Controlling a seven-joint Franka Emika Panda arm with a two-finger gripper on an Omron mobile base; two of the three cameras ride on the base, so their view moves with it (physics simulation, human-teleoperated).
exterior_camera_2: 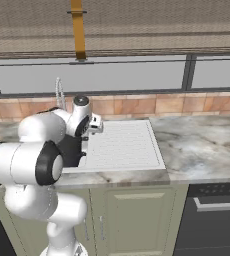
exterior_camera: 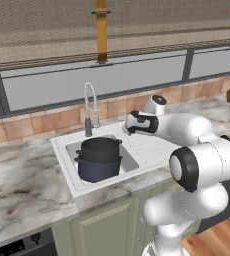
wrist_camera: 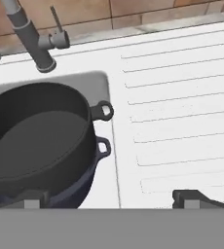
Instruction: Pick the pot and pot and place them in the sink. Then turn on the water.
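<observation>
Matte black pot [wrist_camera: 36, 141] sits nested in the top of the navy pot [wrist_camera: 87, 182], both inside the white sink [exterior_camera: 69, 145] basin. Of the navy one, the hand view gives only a sliver of wall and one loop handle below the black pot's own handle; its bottom and the drain are hidden. In the right base view the arm covers most of the basin, and the pots read as a dark patch behind the elbow. The faucet [exterior_camera: 90, 107] is cut off at the top edge of the hand view, leaving its dark base and side lever.

The pincer [wrist_camera: 111, 197] is spread wide and holds nothing; one fingertip stands over the pots' rim, the other over the drainboard [exterior_camera_2: 122, 145] to the sink's right, touching neither as far as can be seen.

The drainboard is white with shallow parallel ribs, the faucet a chrome spring arch behind the sink, and the worktop [exterior_camera: 22, 185] around it veined grey marble.
</observation>
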